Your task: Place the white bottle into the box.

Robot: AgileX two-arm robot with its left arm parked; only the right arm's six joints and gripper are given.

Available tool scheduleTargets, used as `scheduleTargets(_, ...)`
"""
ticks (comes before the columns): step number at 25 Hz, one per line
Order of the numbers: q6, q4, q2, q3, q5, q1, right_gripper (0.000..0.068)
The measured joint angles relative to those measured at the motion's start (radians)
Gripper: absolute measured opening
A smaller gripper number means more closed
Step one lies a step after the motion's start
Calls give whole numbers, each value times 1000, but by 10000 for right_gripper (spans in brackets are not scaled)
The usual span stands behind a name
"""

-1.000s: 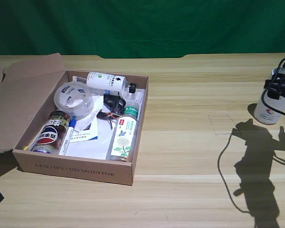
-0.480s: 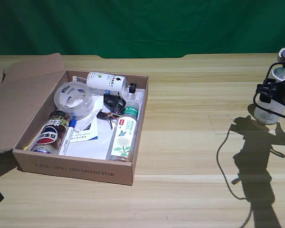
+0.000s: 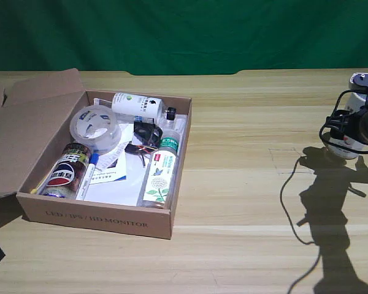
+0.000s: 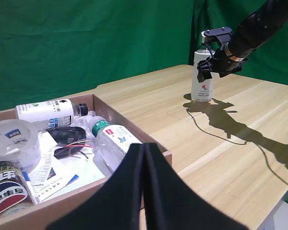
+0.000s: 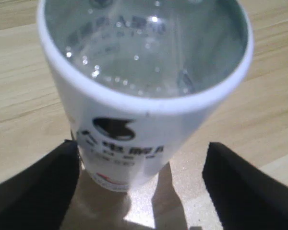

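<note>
Looks like the grab step: the gripper (image 5: 141, 167) sits spread wide with the white bottle (image 5: 134, 120) standing between its jaws, nothing clamped yet. Next it needs to squeeze, lift, and carry it over to the box (image 3: 104, 217)

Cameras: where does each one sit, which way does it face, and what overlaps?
Exterior view: off the arms, looks across the table at the box; right hand at the white bottle on the exterior view's right.
Left wrist view: on the parked arm, over the box; its own dark hand in the foreground.
Right wrist view: looks down at the white bottle between open fingers.
Shared: all three see the bottle.
</note>
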Motion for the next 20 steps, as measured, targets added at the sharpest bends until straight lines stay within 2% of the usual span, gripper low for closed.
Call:
scheduleTargets(12, 0, 0, 117, -79, 23, 0, 609)
scheduleTargets(20, 4, 1, 150, -83, 100, -1, 523)
